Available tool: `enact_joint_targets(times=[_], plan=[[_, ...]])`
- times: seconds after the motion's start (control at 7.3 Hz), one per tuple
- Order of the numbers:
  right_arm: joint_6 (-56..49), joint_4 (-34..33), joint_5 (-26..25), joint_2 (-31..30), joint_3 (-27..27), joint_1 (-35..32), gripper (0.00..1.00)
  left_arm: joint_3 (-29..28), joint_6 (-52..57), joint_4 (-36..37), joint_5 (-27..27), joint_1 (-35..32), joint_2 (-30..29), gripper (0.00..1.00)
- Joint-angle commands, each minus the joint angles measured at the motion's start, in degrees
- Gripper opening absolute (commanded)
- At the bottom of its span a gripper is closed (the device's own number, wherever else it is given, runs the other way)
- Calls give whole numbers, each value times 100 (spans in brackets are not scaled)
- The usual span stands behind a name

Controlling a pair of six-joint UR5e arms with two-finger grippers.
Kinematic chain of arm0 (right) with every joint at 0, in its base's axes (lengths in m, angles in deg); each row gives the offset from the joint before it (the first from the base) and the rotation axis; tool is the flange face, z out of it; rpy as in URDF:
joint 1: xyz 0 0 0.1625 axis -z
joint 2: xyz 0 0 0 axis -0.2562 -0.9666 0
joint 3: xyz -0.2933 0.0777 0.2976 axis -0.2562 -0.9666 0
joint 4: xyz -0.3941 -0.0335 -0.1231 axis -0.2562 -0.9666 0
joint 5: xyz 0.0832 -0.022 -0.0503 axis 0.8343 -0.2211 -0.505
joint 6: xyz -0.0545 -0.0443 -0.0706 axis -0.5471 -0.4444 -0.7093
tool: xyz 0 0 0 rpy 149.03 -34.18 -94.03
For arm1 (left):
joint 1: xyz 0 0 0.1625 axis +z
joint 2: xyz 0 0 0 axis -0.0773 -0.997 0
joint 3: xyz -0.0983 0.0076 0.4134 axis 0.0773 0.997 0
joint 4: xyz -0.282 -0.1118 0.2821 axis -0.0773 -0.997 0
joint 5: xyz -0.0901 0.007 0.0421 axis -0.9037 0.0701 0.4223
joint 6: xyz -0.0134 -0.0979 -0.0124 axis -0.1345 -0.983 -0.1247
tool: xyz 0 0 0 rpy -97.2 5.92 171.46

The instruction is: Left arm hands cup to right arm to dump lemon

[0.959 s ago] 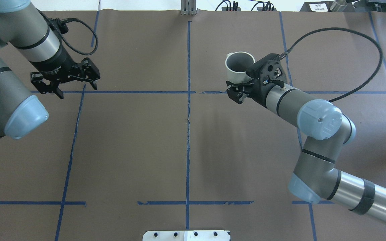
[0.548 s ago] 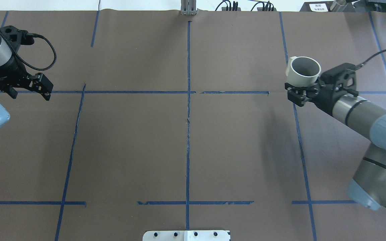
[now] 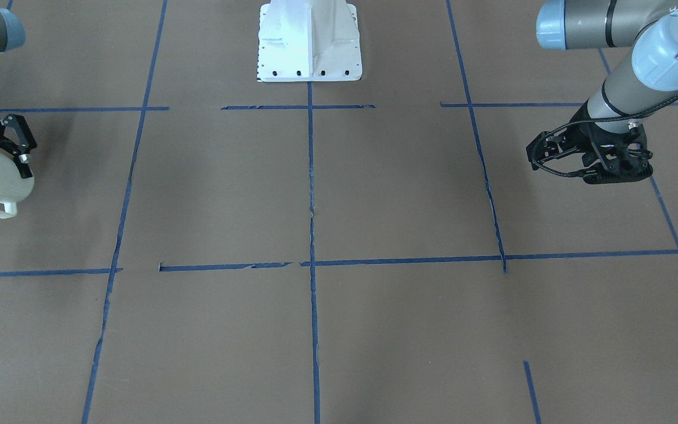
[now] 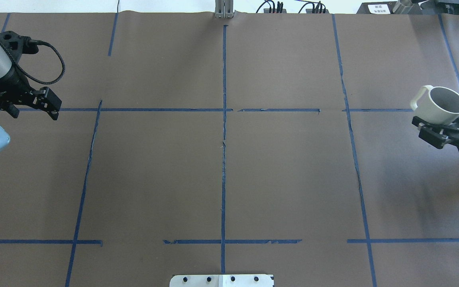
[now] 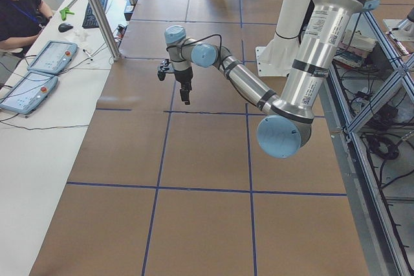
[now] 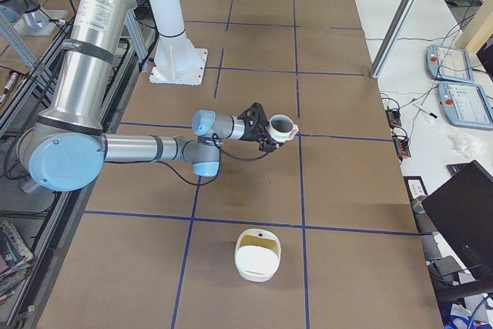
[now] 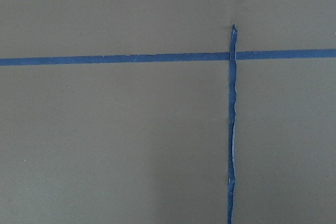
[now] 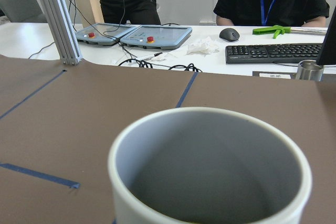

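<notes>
Cup [image 4: 438, 105] carried rightward, right fingers [image 4: 428, 133] clamped on it, its floor unseen; left fingers [image 4: 50, 103] apart.

The right gripper [image 4: 438, 128] has swept the cup [image 4: 438, 107] from beside the centre line out over the right part of the table, tipping it slightly, while the left gripper [image 4: 35, 111] has pulled back to the far left.

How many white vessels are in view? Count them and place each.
2. The cup, held by the right gripper above the table toward its right end; a white bowl, standing on the table nearer that end, seen only in the right side view.
</notes>
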Motion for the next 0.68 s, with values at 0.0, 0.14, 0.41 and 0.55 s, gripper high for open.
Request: enact_joint_targets(times=[0.0, 0.14, 0.41, 0.55], plan=[[747, 1820, 14, -303, -1139, -364, 10, -33, -59, -8, 7, 14, 0, 100], [1081, 2613, 40, -251, -1843, -497, 10, -25, -67, -17, 7, 14, 0, 100], [2544, 3224, 58, -232, -2000, -831, 9, -24, -67, -8, 7, 23, -8, 100], [3092, 3540, 58, -171, -2209, -954, 8, -25, -67, -17, -2, 14, -9, 100]])
